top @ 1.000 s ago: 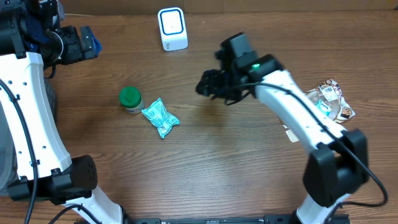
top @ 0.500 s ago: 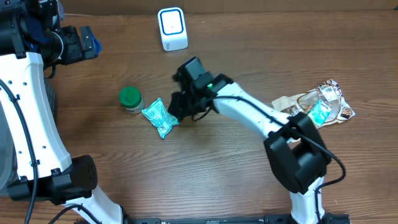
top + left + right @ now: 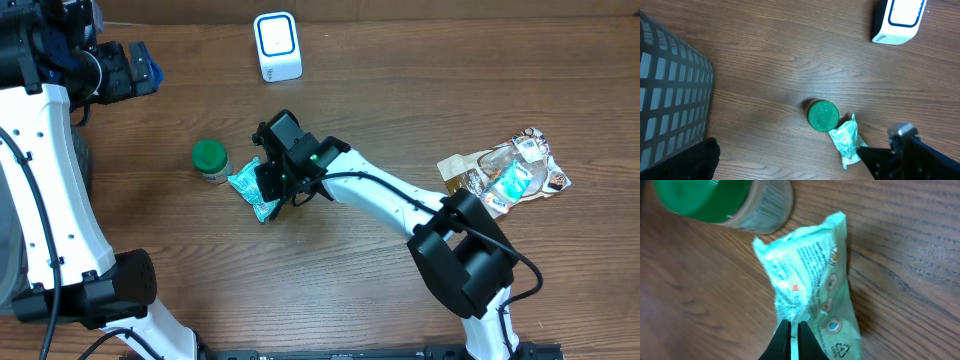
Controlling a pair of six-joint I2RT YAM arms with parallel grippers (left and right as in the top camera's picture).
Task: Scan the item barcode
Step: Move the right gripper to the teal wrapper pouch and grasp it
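closely, via right wrist, shows right gripper (image 3: pixel 791 339) shut and empty above teal packet (image 3: pixel 810 280), jar (image 3: pixel 725 202) at 11 o'clock; from overhead alone, shows left gripper (image 3: pixel 145 72) spread.

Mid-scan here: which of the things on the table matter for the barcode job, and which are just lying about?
For the job:
- teal crinkled plastic packet, lying under the right hand
- white box-shaped scanner with a blue outline

Lying about:
- green-lidded round jar, beside the packet
- heap of crumpled snack wrappers
- dark mesh basket
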